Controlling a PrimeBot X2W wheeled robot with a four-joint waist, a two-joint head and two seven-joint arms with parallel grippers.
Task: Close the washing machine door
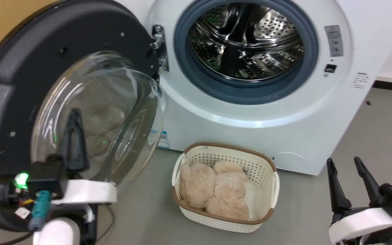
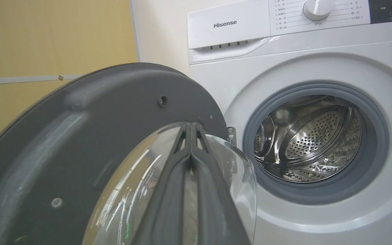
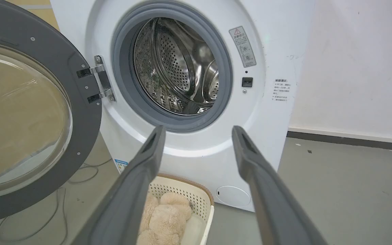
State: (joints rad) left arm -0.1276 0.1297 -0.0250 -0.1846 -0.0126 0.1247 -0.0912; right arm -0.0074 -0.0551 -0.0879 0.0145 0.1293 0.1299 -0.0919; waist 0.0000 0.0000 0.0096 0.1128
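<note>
**Door wide open, left gripper at the glass**

Door (image 1: 19, 68) is hanging swung out to the left of the washer (image 1: 250, 136), inner face turned toward the robot, hinge (image 1: 157, 41) at its right edge. Drum (image 1: 247, 41) is showing behind the grey ring.

Left gripper (image 1: 75, 114) is sitting with fingers pressed together, clasping nothing, laid up across the bowl (image 1: 124, 102) of the door. I cannot tell whether the tips are touching glass.

Right gripper (image 1: 343, 162) is hanging low at the right, jaws spread with nothing between them, well apart from door and washer.

Basket (image 1: 228, 145) with a plush toy (image 1: 209, 190) is standing on the floor (image 1: 369, 136) just in front of the washer, below the drum.

Judging the step: the arm is lining up for the swing.
- The closed fingers are on the inner side, so pushing from here would be opening the door wider.
- Better to be working round the free rim, far from the hinge, and pressing on the outer face, where leverage is best.
- The push should be following the door's arc rather than going straight, and finishing firmly so the door is seating fully.
- The glass is looking slick and curved, so the dark frame is probably the surer contact.
- The door's lower edge is looking likely to pass above the basket, though I cannot be sure.
</note>
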